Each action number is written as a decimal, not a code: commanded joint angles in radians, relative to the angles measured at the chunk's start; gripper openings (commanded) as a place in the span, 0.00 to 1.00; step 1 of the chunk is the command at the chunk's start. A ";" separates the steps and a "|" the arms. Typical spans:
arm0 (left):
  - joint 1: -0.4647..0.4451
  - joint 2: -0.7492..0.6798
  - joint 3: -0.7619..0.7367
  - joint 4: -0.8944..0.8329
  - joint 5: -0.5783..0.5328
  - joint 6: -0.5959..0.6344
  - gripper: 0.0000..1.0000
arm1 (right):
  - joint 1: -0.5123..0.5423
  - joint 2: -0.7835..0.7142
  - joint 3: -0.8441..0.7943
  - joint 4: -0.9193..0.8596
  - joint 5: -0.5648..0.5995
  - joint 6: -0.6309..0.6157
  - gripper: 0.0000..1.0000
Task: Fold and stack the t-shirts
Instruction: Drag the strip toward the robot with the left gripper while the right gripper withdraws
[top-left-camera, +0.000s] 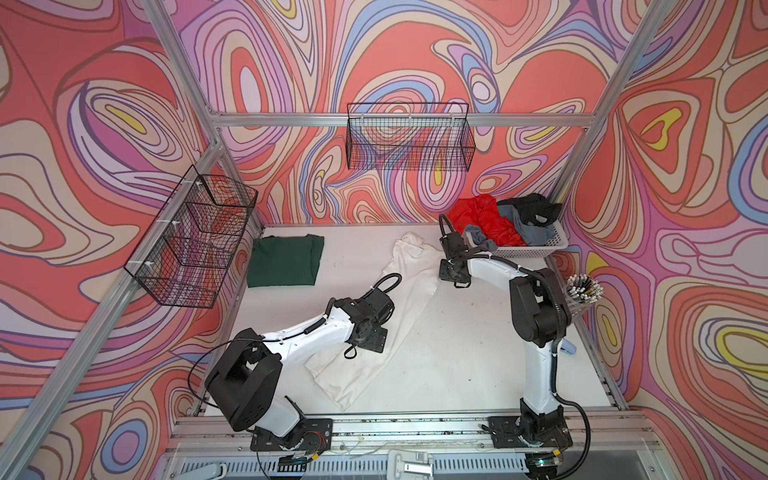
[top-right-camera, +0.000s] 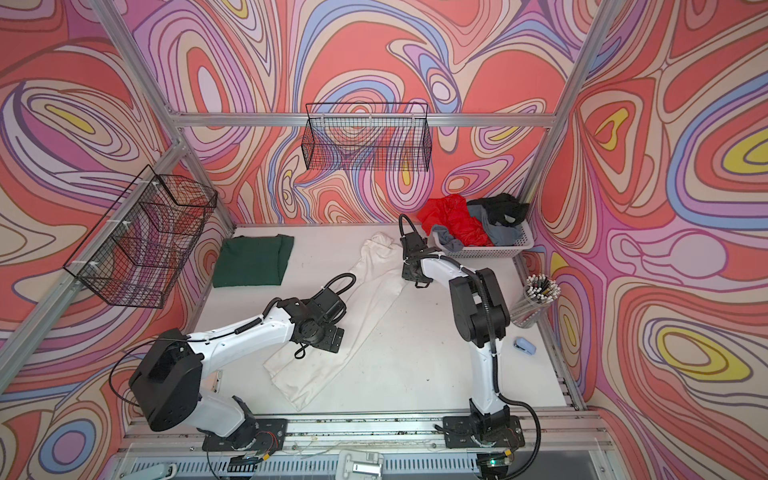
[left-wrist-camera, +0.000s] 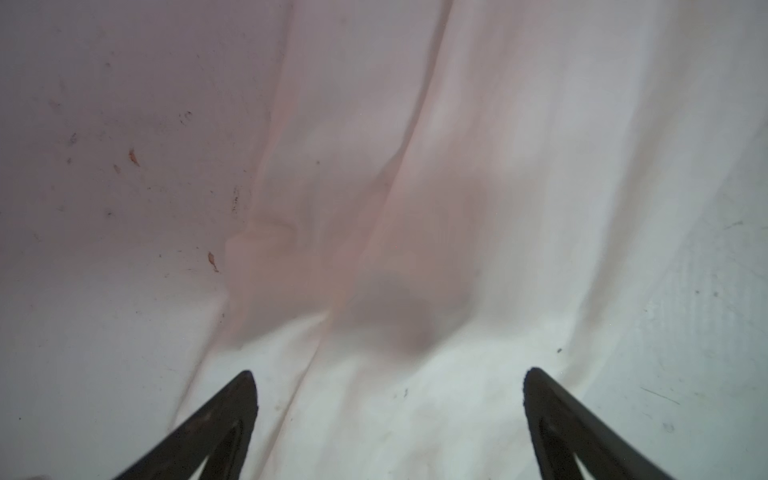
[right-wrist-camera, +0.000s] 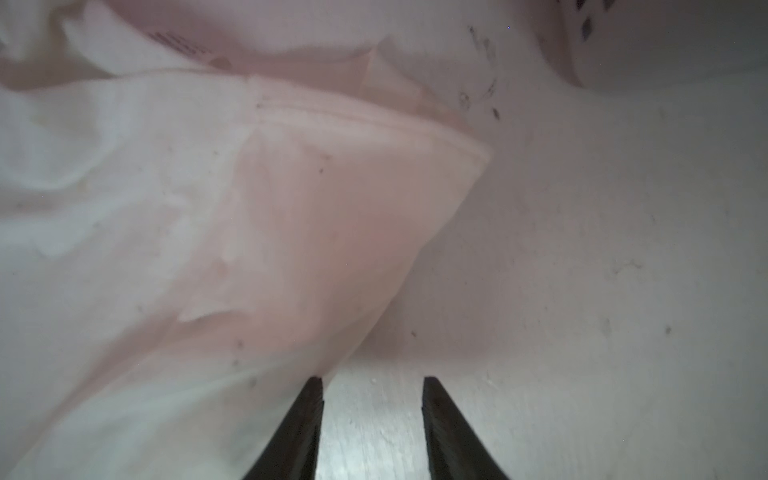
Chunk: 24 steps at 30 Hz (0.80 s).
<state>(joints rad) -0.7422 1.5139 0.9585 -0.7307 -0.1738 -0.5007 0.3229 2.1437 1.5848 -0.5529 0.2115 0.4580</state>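
White t-shirt: soft, light, likely limp; lies diagonally mid-frame | left gripper: jaws wide above it | right gripper: jaws narrow, empty, at its edge | best grasp: probably pinch hem corners

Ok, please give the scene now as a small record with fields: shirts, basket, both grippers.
white t-shirt: lies as a long narrow strip, centre
green t-shirt: folded, far left
basket: far right corner; holds red shirt, grey shirt, black shirt
left gripper: open, above white t-shirt
right gripper: open, at white t-shirt's edge
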 joint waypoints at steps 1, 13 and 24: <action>0.007 0.018 -0.016 0.011 0.022 0.012 1.00 | -0.008 0.081 0.090 -0.007 0.003 -0.018 0.39; 0.007 0.057 0.037 0.020 0.114 0.003 1.00 | -0.024 0.394 0.520 -0.092 -0.073 -0.092 0.40; 0.007 0.215 0.174 0.047 0.191 0.102 1.00 | -0.054 0.198 0.480 -0.042 -0.124 -0.078 0.75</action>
<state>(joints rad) -0.7391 1.6905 1.1015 -0.7036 -0.0265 -0.4397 0.2771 2.4844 2.1197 -0.6140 0.0769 0.3676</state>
